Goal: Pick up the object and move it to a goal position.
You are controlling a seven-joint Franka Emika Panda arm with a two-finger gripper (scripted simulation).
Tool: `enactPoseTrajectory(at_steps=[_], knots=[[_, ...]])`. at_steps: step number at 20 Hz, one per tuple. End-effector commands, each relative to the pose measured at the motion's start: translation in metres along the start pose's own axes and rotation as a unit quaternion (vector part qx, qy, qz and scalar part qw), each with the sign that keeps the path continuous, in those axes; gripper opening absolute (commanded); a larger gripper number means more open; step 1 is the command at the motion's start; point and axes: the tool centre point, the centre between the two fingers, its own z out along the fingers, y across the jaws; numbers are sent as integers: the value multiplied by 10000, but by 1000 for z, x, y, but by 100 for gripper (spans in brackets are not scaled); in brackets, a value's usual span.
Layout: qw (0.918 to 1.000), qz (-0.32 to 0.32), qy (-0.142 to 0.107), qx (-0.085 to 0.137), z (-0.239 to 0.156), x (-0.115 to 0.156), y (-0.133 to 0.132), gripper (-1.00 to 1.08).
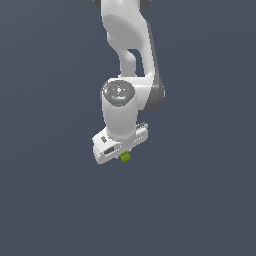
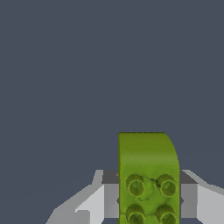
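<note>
Now we look first at the relation between claw and block, bc the coming move depends on it. In the wrist view the lime-green block [image 2: 148, 177] sits directly betw. the two fingers [image 2: 111, 194], so it lies not to one side of the gripper [image 2: 148, 197] but inside it, and its long axis runs away from the camera, across the line that joins the fingers. We see four round studs on its near face, and a rounded far corner. The fingers stand close on both sides of the block, w/ no gap visible, so we judge that the claw is narrow and is clamped on the block, not wide. In the exterior view the block [image 1: 125, 157] shows as a tiny green piece just under the white gripper [image 1: 122, 154], a little below the frame's centre, and the arm [image 1: 131, 55] comes down from the upper middle. The background is flat dark grey, so we cannot tell if the block touches a surface or hangs free. No goal marker is visible in either view, so the direction of the carry we cannot say.
</note>
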Motion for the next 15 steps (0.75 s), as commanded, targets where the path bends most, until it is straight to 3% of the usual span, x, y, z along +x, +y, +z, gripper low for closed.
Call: enactPoseTrajectory(at_steps=[1,8,15], knots=[[10000,-3,0,3,-25,-3,2,-100],[10000,-3,0,3,-73,-7,8,-100],[10000,0,2,4,-87,-7,11,-100]])
